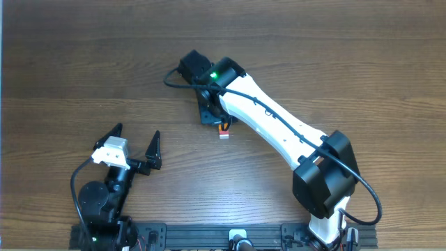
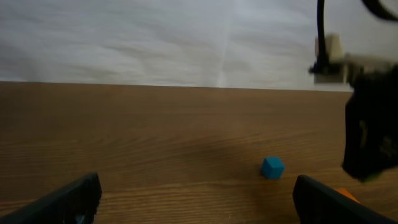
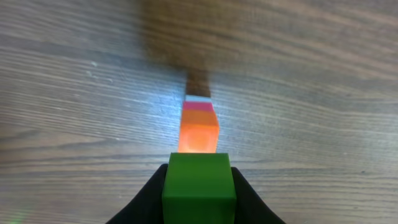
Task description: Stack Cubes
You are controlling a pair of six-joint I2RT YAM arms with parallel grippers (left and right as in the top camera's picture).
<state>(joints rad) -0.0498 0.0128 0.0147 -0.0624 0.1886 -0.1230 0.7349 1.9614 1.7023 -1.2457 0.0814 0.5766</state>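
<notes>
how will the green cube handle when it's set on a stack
Probably rigid: the green cube shows square edges while pinched by the right gripper. Its flat faces suggest it won't roll. The narrow stack of cubes nearby shows three layers, so it may tip if nudged.

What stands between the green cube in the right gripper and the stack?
Nothing visible. The right gripper holds the green cube near the stack, whose orange top cube is bare.

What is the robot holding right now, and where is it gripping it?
The right gripper pinches a green cube by its two opposite sides. The left gripper is open and holds nothing.
</notes>
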